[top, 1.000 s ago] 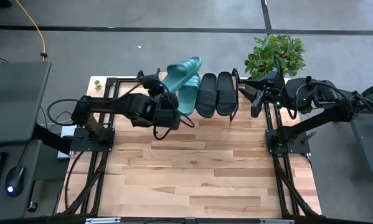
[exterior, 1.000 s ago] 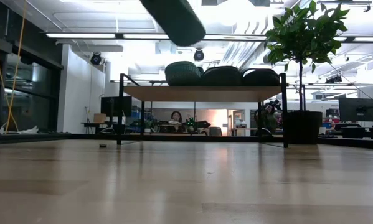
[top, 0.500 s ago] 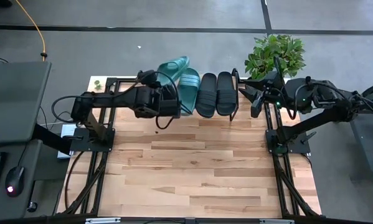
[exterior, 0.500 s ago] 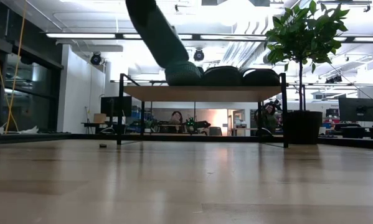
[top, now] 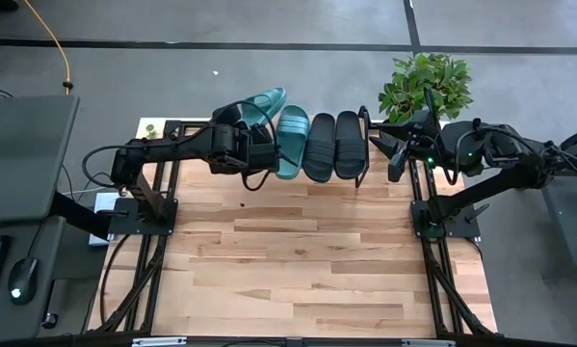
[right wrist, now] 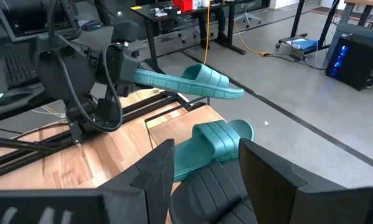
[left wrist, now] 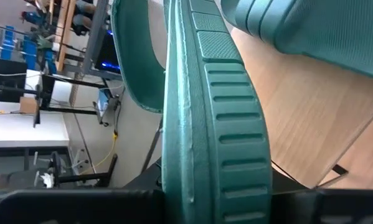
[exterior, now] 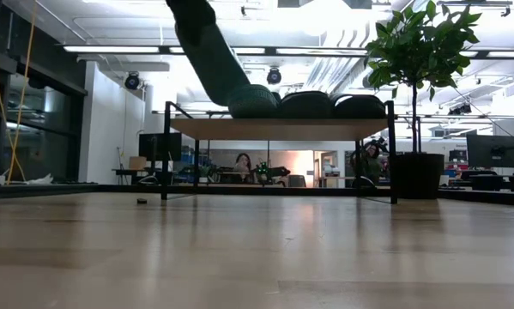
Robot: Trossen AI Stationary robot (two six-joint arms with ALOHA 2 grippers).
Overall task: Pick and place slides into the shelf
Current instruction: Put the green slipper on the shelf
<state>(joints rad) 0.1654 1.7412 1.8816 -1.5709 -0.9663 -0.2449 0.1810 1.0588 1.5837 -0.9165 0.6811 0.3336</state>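
Observation:
My left gripper [top: 248,125] is shut on a teal slide [top: 261,101] and holds it over the left part of the shelf [exterior: 278,128]. In the low view this slide [exterior: 214,56] slants down toward the slides on the shelf; whether it touches them I cannot tell. A second teal slide [top: 291,142] and two black slides [top: 319,145] [top: 348,143] lie side by side on the shelf's board. My right gripper [top: 390,150] waits open at the shelf's right end, touching nothing. My left gripper holds the teal slide by one end [right wrist: 139,76], coming slanted down from the table's left and near side, with the slide reaching out beyond the fingers along their line. The gripper's body hides the fingers. The ridged sole [left wrist: 220,130] faces the wrist camera, the strap [left wrist: 136,59] turned aside.
A potted plant [top: 425,85] stands at the table's far right corner, behind my right arm. The shelf's black frame [top: 363,145] runs along the far edge. The light wooden tabletop [top: 298,260] stretches toward the near edge. A desk [top: 18,154] stands left of the table.
My left gripper has moved toward the far edge and a little left, carrying the teal slide. The slide has shifted from above the shelved teal slide toward the shelf's left part. It has tipped from a clear slant to a somewhat steeper one, its free end coming down to the shelved slides.

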